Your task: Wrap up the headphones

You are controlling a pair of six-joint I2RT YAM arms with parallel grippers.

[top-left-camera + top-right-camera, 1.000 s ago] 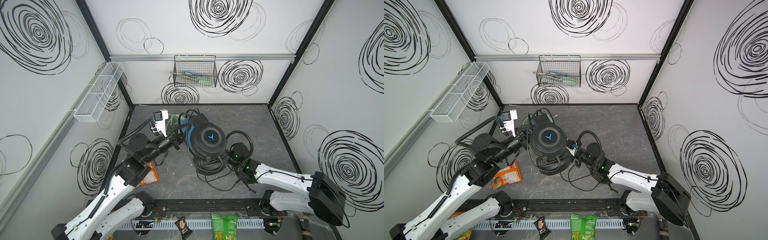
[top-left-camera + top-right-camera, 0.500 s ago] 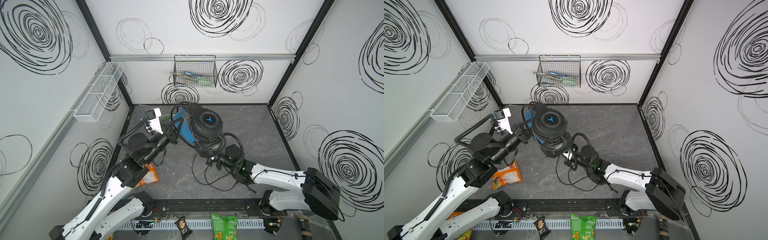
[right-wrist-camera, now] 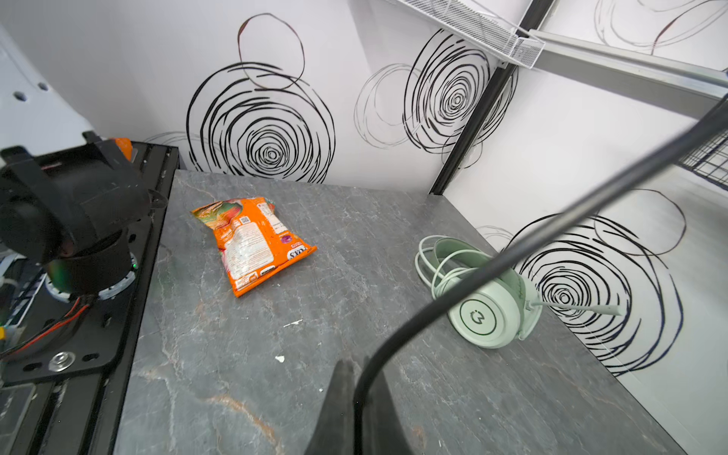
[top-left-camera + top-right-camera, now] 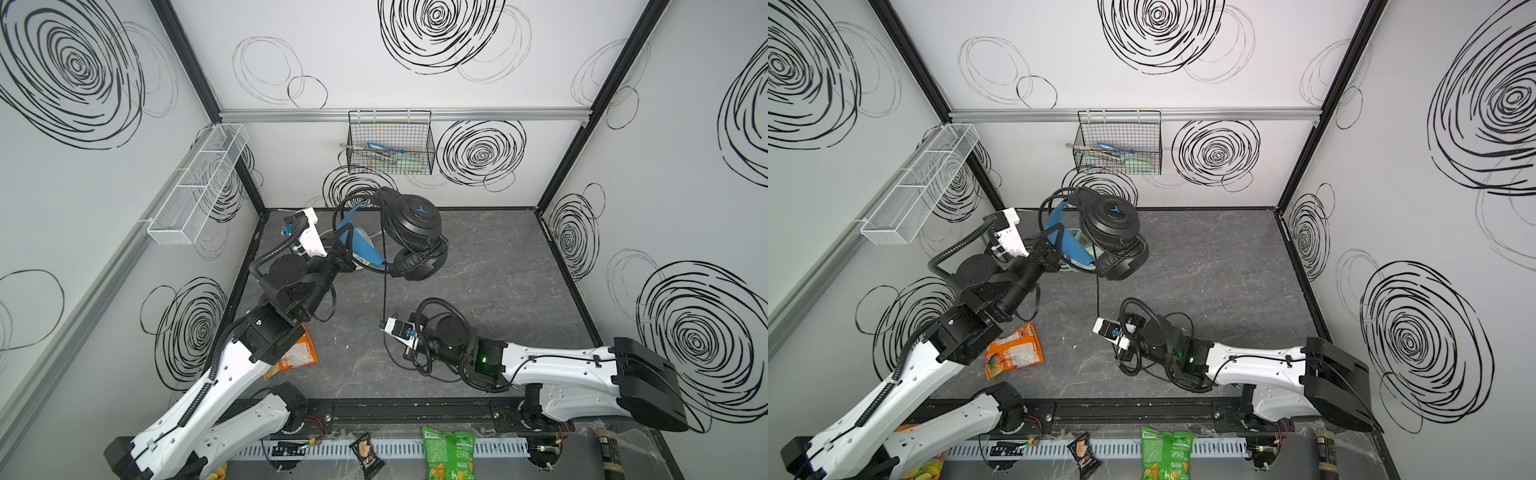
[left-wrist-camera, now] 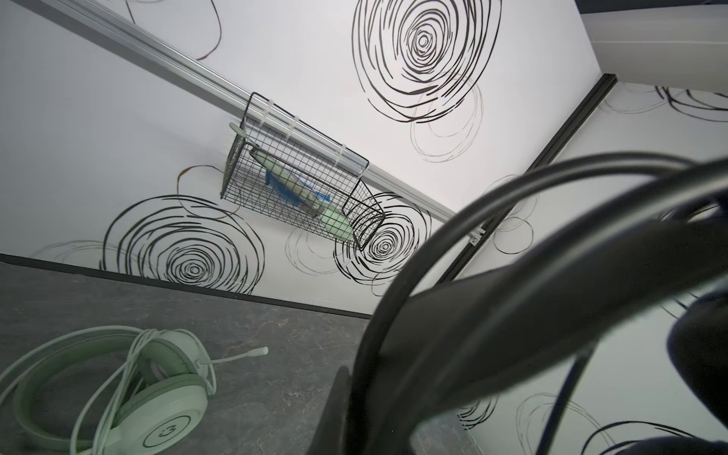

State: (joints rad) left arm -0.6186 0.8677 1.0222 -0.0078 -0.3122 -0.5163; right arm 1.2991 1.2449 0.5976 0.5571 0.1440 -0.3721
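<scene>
Grey worktop (image 4: 498, 291) below: my left claw (image 4: 345, 253) is clamped on the black headset (image 4: 411, 224) by its headband, held aloft at back left. My right claw (image 3: 356, 382) pinches its cable (image 4: 385, 286), which runs straight down from the headset. Beneath, the mint headset (image 3: 484, 307) lies on the worktop.

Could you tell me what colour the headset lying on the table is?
Mint-green headset, clearest in the right wrist view.

Overhead stereo pair — wrist close-ups
</scene>
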